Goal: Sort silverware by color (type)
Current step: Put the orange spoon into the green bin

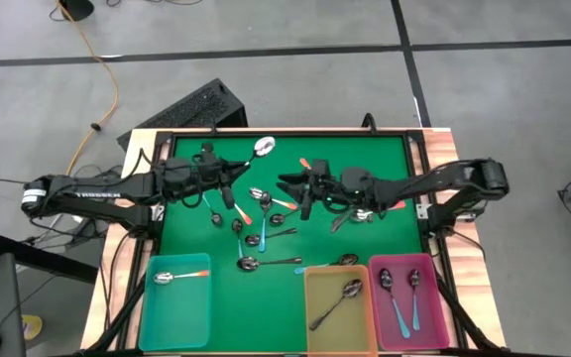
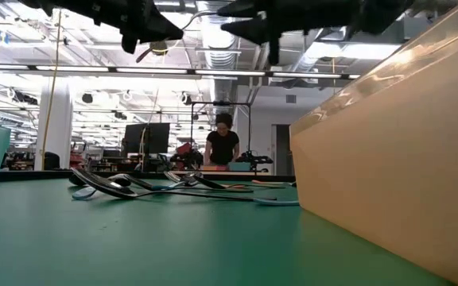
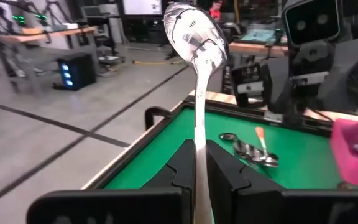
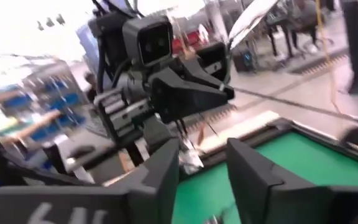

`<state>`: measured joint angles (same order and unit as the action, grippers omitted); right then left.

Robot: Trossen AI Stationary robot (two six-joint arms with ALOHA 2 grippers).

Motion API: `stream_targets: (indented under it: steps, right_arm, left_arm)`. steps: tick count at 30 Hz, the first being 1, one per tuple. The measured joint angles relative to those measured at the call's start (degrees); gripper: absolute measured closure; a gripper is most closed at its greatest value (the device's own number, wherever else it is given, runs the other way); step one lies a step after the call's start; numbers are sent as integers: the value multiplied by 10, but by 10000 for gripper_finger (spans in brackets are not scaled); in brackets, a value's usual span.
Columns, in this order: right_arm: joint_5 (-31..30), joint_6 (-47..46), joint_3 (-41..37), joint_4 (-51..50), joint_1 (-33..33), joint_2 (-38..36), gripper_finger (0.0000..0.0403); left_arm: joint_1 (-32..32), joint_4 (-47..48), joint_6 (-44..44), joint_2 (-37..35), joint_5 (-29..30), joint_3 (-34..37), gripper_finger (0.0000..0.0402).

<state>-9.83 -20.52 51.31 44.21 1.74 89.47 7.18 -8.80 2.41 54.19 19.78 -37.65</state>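
A plain metal spoon point(image 3: 194, 37) is clamped between the closed fingers of the left gripper point(image 1: 228, 183) and is held raised above the green mat point(image 1: 365, 164), its bowl toward one o'clock from the wrist in the overhead view. The right gripper point(image 1: 303, 193) hangs near the middle of the mat, facing the left one, with its fingers point(image 4: 160, 168) parted and nothing seen between them.

The step in hand appears to be a carry or handover of the lifted spoon. Most spoons are not yet sorted: a loose cluster point(image 1: 256, 223) lies below the grippers at the mat's centre and towards ten o'clock from it. One orange-handled spoon lies in the teal bin point(image 1: 157, 307), one dark spoon in the yellow bin point(image 1: 315, 327), and two blue-handled spoons in the pink bin point(image 1: 439, 317).

The next move probably calls for the plain spoon to be brought to the yellow bin at five o'clock, either by a transfer to the right gripper or by a direct reach.
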Motion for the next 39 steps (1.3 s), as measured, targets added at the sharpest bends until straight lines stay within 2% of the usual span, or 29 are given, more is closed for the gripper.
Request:
stream_targets:
  steps: [4, 10, 17, 22, 28, 32, 39]
  right_arm:
    - [22, -31, 5, 112, 8, 64, 206]
    - [24, -27, 57, 180, 10, 131, 165]
    - [24, 20, 130, 140, 9, 161, 164]
    - [24, 50, 164, 67, 15, 160, 164]
    - [8, 30, 176, 29, 26, 159, 164]
    - [-21, 30, 175, 35, 27, 161, 164]
    - [-24, 30, 176, 47, 39, 160, 164]
  left_arm:
    - [-18, 0, -15, 0, 42, 0, 395]
    - [-35, -2, -32, 3, 81, 0, 395]
    - [-46, -50, -41, 3, 124, 40, 395]
    - [-46, -106, -33, 3, 133, 71, 395]
    - [-53, -184, -70, 2, 144, 81, 395]
    - [-67, -193, -104, 2, 156, 81, 395]
    - [-80, -189, -112, 3, 161, 81, 395]
